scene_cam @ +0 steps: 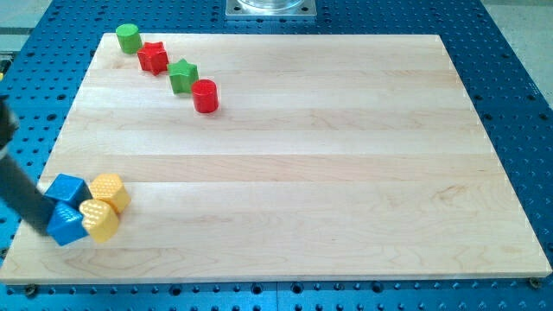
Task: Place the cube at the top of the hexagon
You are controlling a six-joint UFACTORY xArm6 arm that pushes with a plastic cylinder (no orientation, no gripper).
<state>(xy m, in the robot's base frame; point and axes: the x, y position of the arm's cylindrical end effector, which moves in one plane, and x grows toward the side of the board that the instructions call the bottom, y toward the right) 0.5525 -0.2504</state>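
You see the dark rod come in from the view's left edge and slope down to the lower left corner of the wooden surface [285, 155]. My tip [45, 231] ends just at the left side of a small group of four blocks. This arm has no jaws, so there is nothing to be apart, together or clamped; only the rod's end meets the blocks.

Right beside my tip, a little toward the view's top, you find the blue cube [67, 189]. Just at my tip's right lies a second blue block [66, 224]; its shape I cannot make out. It seems to touch the tip. Further right of my tip sit the yellow hexagon [110, 192] and a yellow block [99, 219] under it, all four pressed close together.

Far from my tip, near the view's top, a diagonal row holds a green cylinder [129, 37], a red star [154, 58], a green star [182, 76] and a red cylinder [205, 95].
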